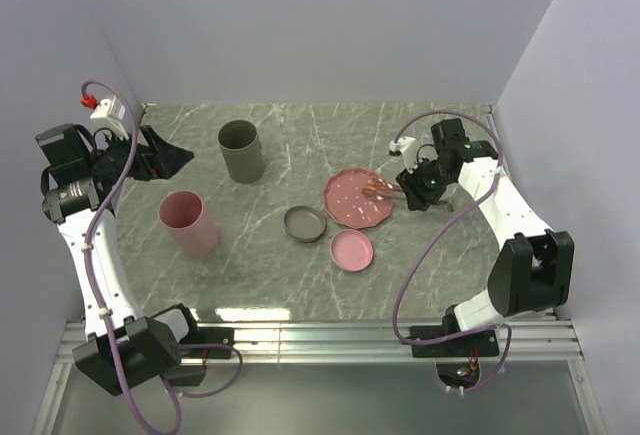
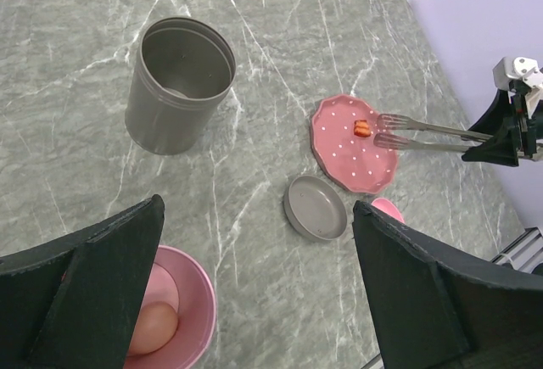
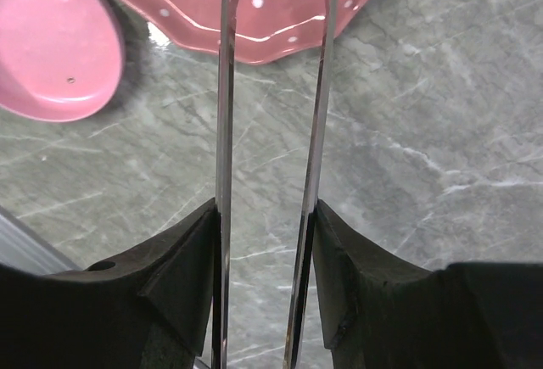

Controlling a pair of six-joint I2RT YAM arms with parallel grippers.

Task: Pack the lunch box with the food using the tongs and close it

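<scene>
grey marble table (image 1: 250, 275), lilac walls (image 1: 300, 25), tongs (image 2: 433, 127) over pink plate (image 2: 352, 165)

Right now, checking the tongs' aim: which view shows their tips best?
Left wrist view: both tips of the tongs show over the plate beside the orange bit. Top view shows them tiny; right wrist shows only their arms, tips cropped.

No text, label, brand, number or sign can be read in any of the views.
</scene>
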